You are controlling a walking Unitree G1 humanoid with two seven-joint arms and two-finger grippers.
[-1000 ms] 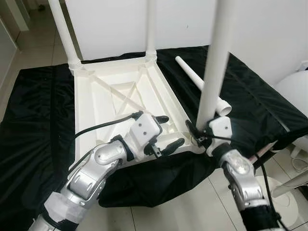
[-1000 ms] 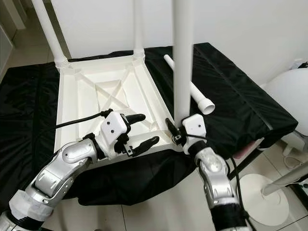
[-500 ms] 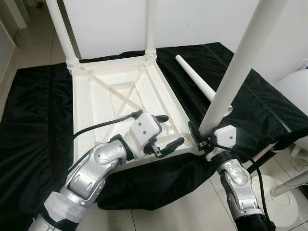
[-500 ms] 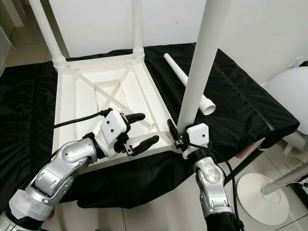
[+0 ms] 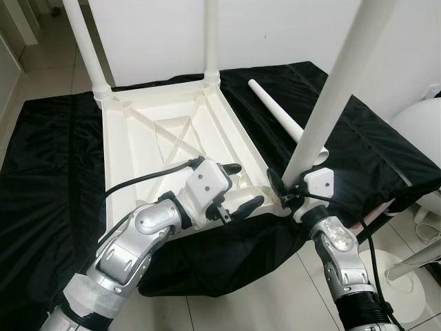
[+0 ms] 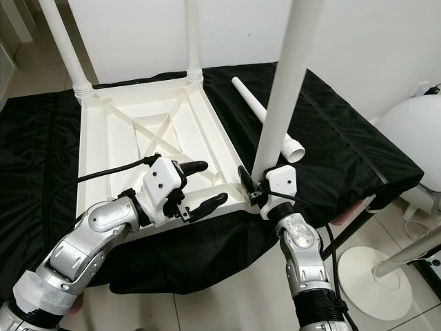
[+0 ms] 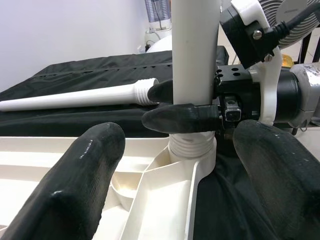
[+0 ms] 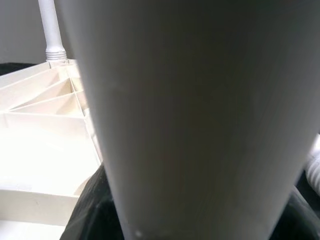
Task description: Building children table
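The children's table top [image 5: 172,148], white and ribbed, is laid upside down on the black-draped bench [image 5: 48,179], reaching to its near edge. Four white legs are counted. Two legs [image 5: 86,45] [image 5: 211,38] are stood upright in the far corner sockets. The left gripper [image 5: 238,187] is held at the top's near edge, jaws spread with nothing between them. A third leg [image 5: 331,96], tilted, is seated at the near right corner socket and clamped at its base by the right gripper [image 7: 170,104]. The fourth leg [image 5: 279,117] is laid loose on the bench's right side.
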